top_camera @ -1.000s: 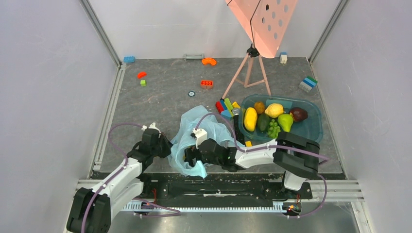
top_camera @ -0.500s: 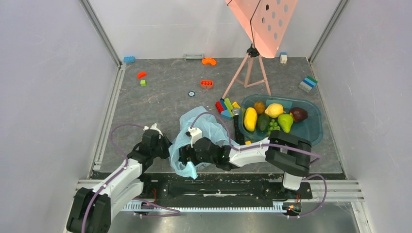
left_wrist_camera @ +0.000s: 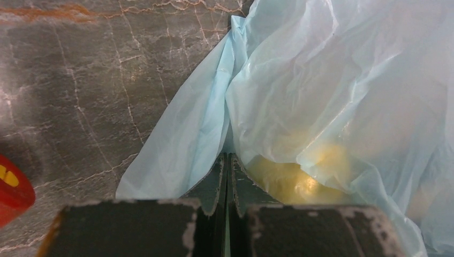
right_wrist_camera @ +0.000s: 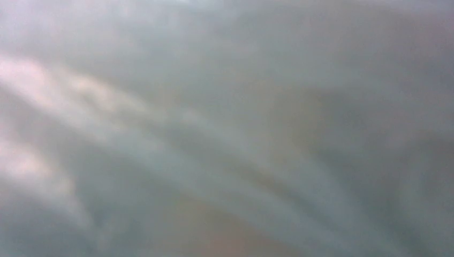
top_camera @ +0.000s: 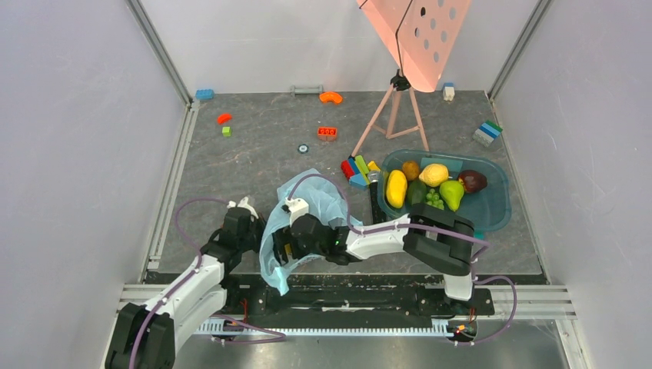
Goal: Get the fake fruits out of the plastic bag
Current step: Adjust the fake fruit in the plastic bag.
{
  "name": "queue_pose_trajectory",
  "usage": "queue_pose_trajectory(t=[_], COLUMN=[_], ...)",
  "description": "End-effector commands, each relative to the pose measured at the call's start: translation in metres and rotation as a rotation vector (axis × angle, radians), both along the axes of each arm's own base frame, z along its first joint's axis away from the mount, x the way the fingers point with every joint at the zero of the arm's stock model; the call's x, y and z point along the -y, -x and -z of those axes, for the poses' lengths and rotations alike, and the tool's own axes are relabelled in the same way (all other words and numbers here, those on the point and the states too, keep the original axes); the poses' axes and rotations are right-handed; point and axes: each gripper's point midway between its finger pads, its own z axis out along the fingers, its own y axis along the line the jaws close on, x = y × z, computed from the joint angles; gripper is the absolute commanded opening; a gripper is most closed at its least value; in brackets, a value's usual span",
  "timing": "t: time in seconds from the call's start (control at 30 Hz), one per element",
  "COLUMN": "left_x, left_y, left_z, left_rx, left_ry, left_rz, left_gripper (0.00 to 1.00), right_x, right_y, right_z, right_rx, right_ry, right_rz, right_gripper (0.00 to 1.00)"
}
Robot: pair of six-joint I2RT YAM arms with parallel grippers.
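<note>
Plastic bag (top_camera: 330,204) over right end effector (top_camera: 282,251)

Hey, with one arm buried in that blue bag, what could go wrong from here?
The right gripper works blind: its wrist view shows only blurred film, so it may snag the plastic bag instead of the yellow fruit. The left gripper pinches only thin film, which could slip or tear.
</note>
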Motion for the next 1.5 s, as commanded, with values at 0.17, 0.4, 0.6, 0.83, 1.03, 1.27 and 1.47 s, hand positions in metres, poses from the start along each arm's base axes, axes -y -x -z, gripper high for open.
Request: queue_pose_trajectory(t=[0.17,0.4,0.6,0.83,1.03,1.27,1.47], left_x=[0.010,0.007,0.004,0.001,0.000,0.000,0.000], left_y=[0.007,0.005,0.004,0.005,0.006,0.006,0.006], left_z=[-0.004,-0.004,-0.003,-0.001,0.000,-0.002,-0.002], left_rx=[-0.006,-0.002,-0.001,-0.003,-0.004,-0.001,-0.002], left_ry=[0.061,0.040,0.021,0.010,0.003,0.000,0.002], left_rz=[0.031,0.020,0.012,0.006,0.003,0.006,0.008], left_gripper=[0.02,0.02,0.02,0.02,0.02,0.02,0.02], right_x=[0.016,0.039,0.061,0.077,0.086,0.093,0.097], right_y=[-0.012,-0.013,-0.017,-0.020,-0.020,-0.018,-0.019], right_z=[0.027,0.007,-0.024,-0.044,-0.045,-0.008,0.002], right_rx=[0.015,0.056,0.113,0.147,0.152,0.128,0.121], right_ry=[0.137,0.109,0.065,0.039,0.048,0.170,0.186], right_rz=[0.062,0.098,0.139,0.180,0.190,0.175,0.193], right_gripper=[0.67,0.51,0.51,0.52,0.56,0.63,0.79])
